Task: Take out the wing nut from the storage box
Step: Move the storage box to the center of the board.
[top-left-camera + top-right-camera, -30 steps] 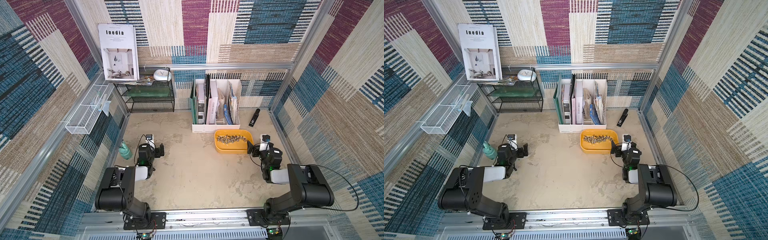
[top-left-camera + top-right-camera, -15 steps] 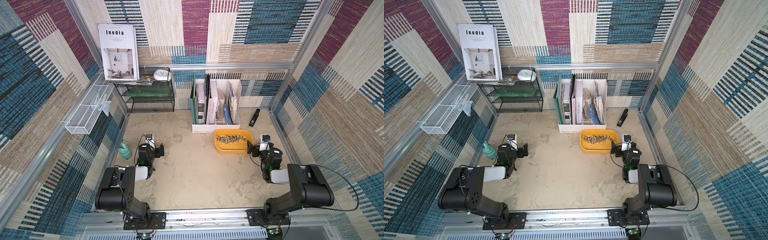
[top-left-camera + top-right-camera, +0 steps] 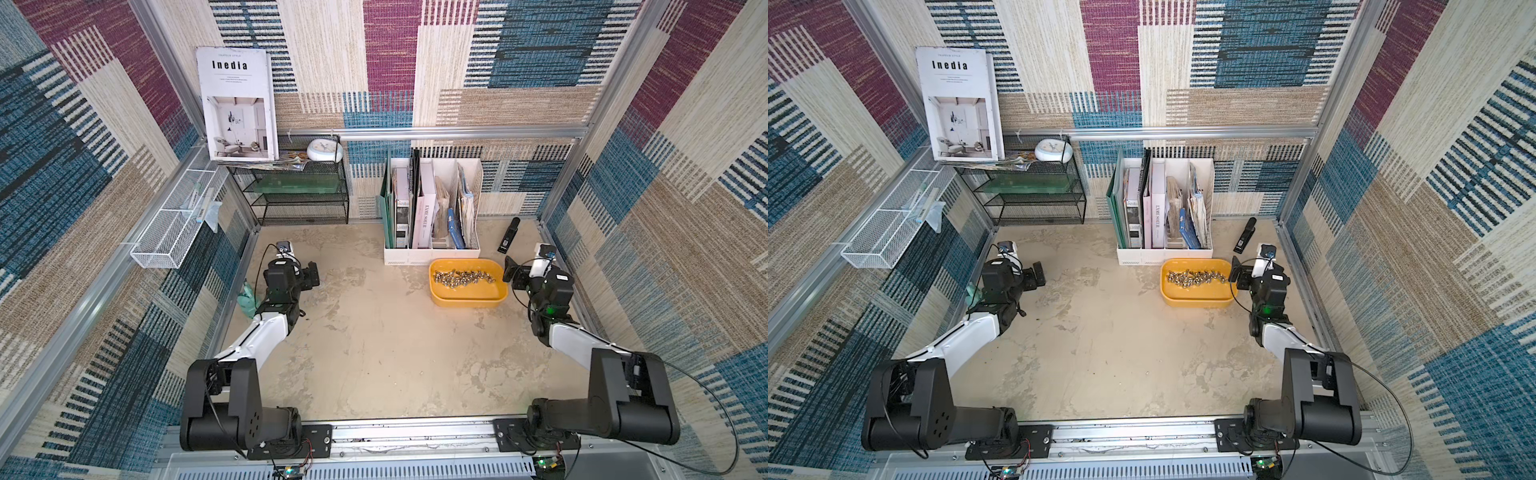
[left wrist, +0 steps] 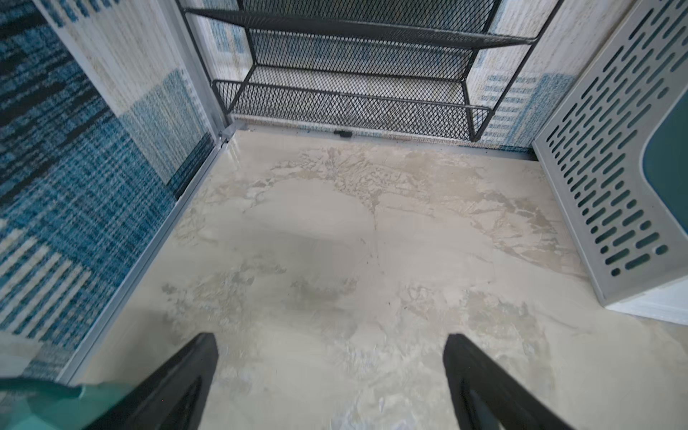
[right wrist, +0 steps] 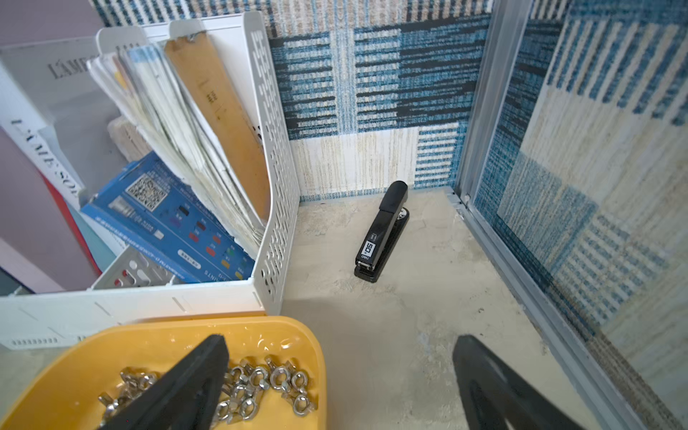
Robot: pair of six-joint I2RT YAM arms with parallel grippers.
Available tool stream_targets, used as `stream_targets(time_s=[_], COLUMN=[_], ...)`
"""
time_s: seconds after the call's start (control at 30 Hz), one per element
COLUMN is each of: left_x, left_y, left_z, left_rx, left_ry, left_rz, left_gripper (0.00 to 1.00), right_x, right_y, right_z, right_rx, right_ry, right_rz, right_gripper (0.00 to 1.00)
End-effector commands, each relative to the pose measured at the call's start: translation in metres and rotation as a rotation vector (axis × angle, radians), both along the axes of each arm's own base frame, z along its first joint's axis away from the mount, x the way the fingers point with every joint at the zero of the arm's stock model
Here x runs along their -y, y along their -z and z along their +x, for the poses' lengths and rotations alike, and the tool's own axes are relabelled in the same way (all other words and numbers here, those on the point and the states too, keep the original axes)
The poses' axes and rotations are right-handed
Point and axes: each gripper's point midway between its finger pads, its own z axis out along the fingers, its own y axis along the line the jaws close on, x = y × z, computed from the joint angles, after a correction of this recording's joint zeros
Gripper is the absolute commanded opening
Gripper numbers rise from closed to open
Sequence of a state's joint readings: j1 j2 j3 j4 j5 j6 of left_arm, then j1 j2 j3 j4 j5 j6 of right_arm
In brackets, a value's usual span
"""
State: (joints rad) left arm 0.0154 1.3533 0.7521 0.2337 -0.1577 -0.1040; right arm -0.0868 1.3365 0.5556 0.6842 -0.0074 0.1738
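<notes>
- Nearest us, both arms are lifted and slightly shifted from where they were a second ago. We are finding this shift in both top views, but the task is not yet advancing.
- The left jaws, at about 9 o'clock from the centre of the bench (image 3: 395, 340), are standing wide and empty. Their fingers (image 4: 178, 376) are framing only bare surface.
- The right jaws, at about 2 o'clock from that centre, are also gaping wide and holding nothing. They are hovering just beside the storage box (image 3: 465, 301), at its 3 o'clock end.
- In the right wrist view one finger (image 5: 178, 387) is showing in front of the wing nuts (image 5: 260, 383), while its partner is hanging over bare bench. We are judging the jaws to be off to the side of the heap, not lined up on any one nut.
- The nuts are all lying in a loose silver heap inside the box, and none is sitting out on the bench.
- Farther back, the white file holder (image 3: 432, 254) is standing just beside the box at its 12 o'clock. We cannot tell whether they are touching. The black stapler (image 3: 509, 235) is lying at the box's 1 o'clock.
- We are reading this as a lift before the reach. The right arm is placed best, and it is needing to shift toward 9 o'clock and descend onto a single nut.
</notes>
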Motion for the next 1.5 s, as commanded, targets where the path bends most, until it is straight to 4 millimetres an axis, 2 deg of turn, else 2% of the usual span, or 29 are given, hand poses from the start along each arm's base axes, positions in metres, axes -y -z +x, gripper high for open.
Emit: stream_targets(time_s=[0.0,0.1,0.17,0.27,0.43,0.73,0.8,0.9,0.97,1.03,1.27,1.47], left_x=[-0.013,-0.006,0.002,0.02,0.046,0.101,0.109,0.118,0.123,0.128,0.139,0.145], left_y=[0.0,-0.01,-0.014,-0.019,-0.03,-0.035,-0.037,-0.039,-0.041,-0.044,-0.045,-0.044], left_z=[-0.02,-0.022,-0.024,-0.027,-0.032,-0.046,-0.047,-0.047,-0.048,-0.049,-0.051,-0.05], left_rx=[-0.092,-0.156,-0.19,-0.227,-0.202,-0.229,-0.227,-0.227,-0.226,-0.225,-0.23,-0.239], left_ry=[-0.161,-0.153,-0.132,-0.059,0.021,0.185,0.206,0.225,0.239,0.252,0.275,0.286], left_rz=[-0.139,-0.193,-0.241,-0.311,-0.362,-0.368,-0.368,-0.358,-0.352,-0.341,-0.316,-0.312], left_gripper=[0.99,0.99,1.0,0.99,0.99,0.99,0.99,0.99,0.99,0.99,0.99,0.99], right_x=[0.015,0.026,0.015,0.001,-0.01,-0.032,-0.037,-0.045,-0.047,-0.048,-0.056,-0.068], right_y=[0.014,0.015,0.012,0.018,0.043,0.09,0.101,0.114,0.119,0.123,0.131,0.128], right_z=[-0.003,0.0,0.009,0.017,0.017,0.016,0.019,0.026,0.031,0.033,0.031,0.025], right_rx=[-0.148,-0.249,-0.261,-0.332,-0.479,-0.629,-0.66,-0.7,-0.715,-0.725,-0.749,-0.748], right_ry=[0.148,0.26,0.183,0.085,0.025,-0.059,-0.075,-0.098,-0.102,-0.103,-0.11,-0.129], right_rz=[0.245,0.344,0.331,0.283,0.25,0.173,0.162,0.145,0.13,0.12,0.092,0.081], right_gripper=[0.99,0.99,0.99,0.99,1.0,0.65,0.58,0.53,0.5,0.42,0.38,0.35])
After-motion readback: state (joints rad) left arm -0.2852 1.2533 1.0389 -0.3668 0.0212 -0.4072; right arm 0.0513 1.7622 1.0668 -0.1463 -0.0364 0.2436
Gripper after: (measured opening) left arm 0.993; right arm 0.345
